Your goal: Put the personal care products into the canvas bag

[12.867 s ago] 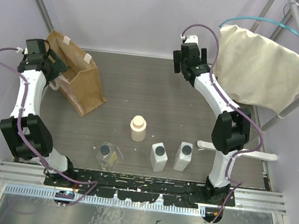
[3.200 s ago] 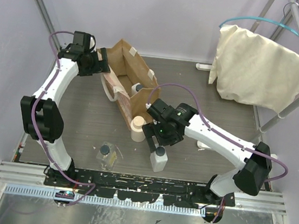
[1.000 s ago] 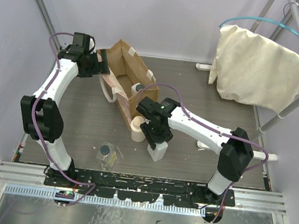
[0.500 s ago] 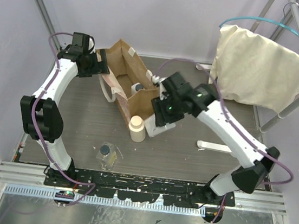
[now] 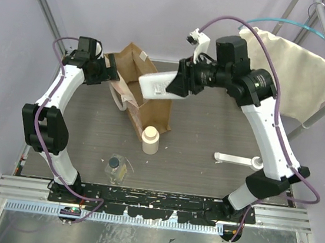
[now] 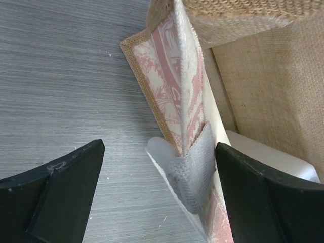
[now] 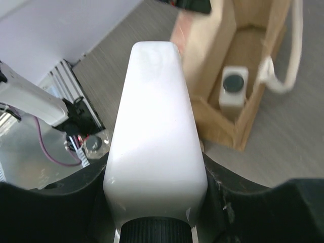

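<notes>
- Canvas bag [image 5: 153, 113]: rim is straddled by left gripper [image 6: 159, 152], jaws wide apart, nothing clamped.
- White bottle [image 5: 158, 88]: clamped sideways in right gripper [image 5: 180, 84] over the bag; should be tipped base-down and lowered beside stowed bottle [image 7: 233, 86].

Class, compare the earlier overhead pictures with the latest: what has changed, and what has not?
The right hand picked up the second white bottle and raised it over the bag. The first bottle is already inside. The bag had earlier shifted toward the centre. The left hand stays at the bag's rim; cream bottle and wrapped item unmoved.
</notes>
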`<state>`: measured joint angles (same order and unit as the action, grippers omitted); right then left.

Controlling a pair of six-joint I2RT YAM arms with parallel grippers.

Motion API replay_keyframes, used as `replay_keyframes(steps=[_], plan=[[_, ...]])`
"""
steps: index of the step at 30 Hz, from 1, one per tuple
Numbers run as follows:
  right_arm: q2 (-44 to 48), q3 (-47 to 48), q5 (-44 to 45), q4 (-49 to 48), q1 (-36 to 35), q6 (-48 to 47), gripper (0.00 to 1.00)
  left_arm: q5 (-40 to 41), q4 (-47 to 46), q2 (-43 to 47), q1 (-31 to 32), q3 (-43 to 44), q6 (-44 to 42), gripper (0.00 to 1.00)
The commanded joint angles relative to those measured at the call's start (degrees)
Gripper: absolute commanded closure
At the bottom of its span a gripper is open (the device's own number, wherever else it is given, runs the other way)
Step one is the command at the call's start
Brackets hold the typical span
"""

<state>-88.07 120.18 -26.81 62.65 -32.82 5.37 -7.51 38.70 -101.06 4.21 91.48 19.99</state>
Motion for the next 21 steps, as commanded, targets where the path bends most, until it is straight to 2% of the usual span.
replay_keyframes(steps=[1,6,8,13,21], plan=[[-7.3,9.3,-10.3,-15.7,-0.2,-2.0,0.99,-0.5,-1.2,1.7,-0.6,-1.0,0.0,0.02],[-19.7,21.3,-11.0,-13.5,-0.4,-2.2,0.99,-0.7,-0.9,2.4,-0.9,-0.9,0.0,0.02],[-22.9,22.4,-10.6,-13.0,-0.5,-1.6,0.99,-0.8,-0.7,2.7,-0.9,-0.9,0.0,0.02],[-25.5,22.4,-5.6,-11.6,-1.1,-2.1,0.99,0.1,0.3,3.4,-1.0,-1.2,-0.3,0.02],[-26.9,24.1,6.4,-2.7,-4.2,-6.0,0.99,1.7,2.8,3.8,-0.9,0.1,-1.9,0.02]])
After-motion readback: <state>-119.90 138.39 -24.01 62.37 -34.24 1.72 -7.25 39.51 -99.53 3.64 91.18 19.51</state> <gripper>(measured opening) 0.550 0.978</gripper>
